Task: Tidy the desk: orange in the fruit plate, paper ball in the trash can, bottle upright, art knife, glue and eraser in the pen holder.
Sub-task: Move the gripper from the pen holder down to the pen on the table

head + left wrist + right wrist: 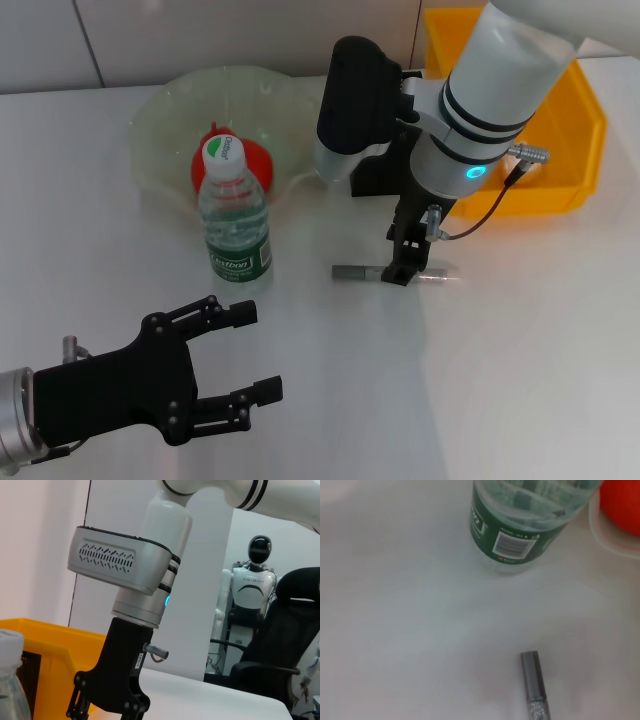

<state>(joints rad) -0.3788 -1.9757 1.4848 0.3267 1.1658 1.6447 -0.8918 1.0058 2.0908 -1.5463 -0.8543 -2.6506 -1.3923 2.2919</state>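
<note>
Right end effector was down at the white bench, fingers pointing straight down over the art knife, a slim grey stick lying flat on the bench. Its black fingers stood part open at the knife's middle, but whether they were gripping it could not be told. The right wrist view showed one grey end of the knife on the bench, with the bottle's base just beyond it.

The bottle stood upright, white cap on, green label facing forward, just in front of the fruit plate. The orange lay inside the fruit plate, partly hidden behind the bottle's top. The trash can sat at the far right of the bench, mostly behind the right arm. A black object behind the right forearm may have been the pen holder; too hidden to tell.

Left end effector hovered at the near left of the bench, fingers spread wide, nothing between them, well apart from the bottle.
</note>
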